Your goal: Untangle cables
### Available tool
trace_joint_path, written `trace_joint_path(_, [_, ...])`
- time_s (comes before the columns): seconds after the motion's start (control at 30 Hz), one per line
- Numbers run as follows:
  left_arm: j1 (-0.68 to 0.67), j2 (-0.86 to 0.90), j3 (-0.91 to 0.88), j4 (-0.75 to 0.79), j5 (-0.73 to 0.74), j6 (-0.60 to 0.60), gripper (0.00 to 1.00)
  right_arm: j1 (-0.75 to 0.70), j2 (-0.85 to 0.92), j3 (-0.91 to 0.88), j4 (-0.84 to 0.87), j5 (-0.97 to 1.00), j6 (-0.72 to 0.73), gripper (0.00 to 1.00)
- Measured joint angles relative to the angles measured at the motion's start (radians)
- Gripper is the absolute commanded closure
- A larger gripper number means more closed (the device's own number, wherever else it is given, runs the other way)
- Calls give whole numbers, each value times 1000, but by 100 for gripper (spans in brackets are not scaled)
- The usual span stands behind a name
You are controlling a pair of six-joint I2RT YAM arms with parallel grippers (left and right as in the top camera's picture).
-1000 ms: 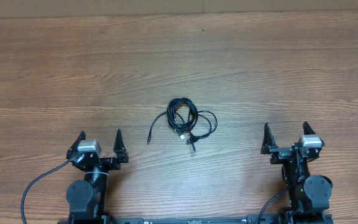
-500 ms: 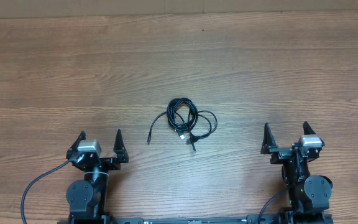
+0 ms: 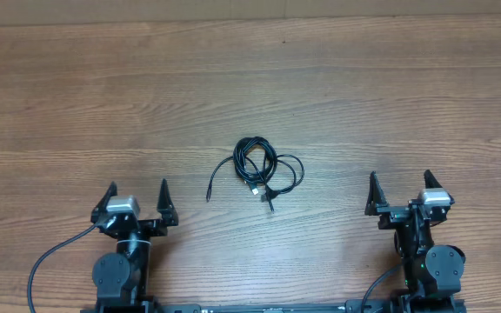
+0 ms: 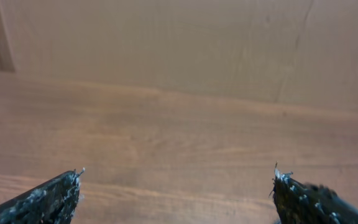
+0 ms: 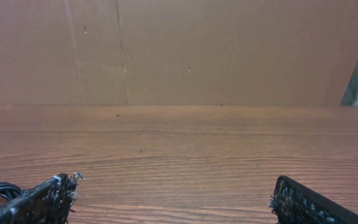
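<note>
Left pincer (image 3: 138, 188): jaws wide, empty, near the front edge of the worktop (image 3: 76, 96). Centre: the cables (image 3: 257, 171), a knotted bundle with one loose end trailing left, well apart from both arms. Right pincer (image 3: 399, 178): likewise wide, empty. Advisable: pin the knot with one pincer and draw a free plug end outward with the other.

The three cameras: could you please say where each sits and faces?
Overhead: above the table, looking straight down on the cables; left gripper and right gripper show below.
Left wrist: on the left gripper, facing across the wood to the wall; fingertips show.
Right wrist: on the right gripper, same heading; fingertips show.
Shared: overhead and right wrist both show the cables.
</note>
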Motion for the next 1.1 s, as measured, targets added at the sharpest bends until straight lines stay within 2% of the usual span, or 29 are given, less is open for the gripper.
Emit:
trace_joint_path(0.23, [0, 0, -1, 173, 27, 0, 0, 0, 0, 0, 0, 0, 1, 0])
trace_joint_path(0.43, [0, 0, 5, 170, 90, -12, 0, 0, 0, 0, 0, 0, 1, 0])
trace_joint_path(0.53, [0, 0, 45, 110, 107, -17, 1, 0, 0, 0, 0, 0, 0, 0])
trace_joint_path(0.73, [0, 46, 235, -101, 124, -29, 0, 0, 0, 0, 0, 0, 1, 0])
trace_joint_path(1.1, [0, 357, 610, -331, 200, -32, 0, 0, 0, 0, 0, 0, 0, 0])
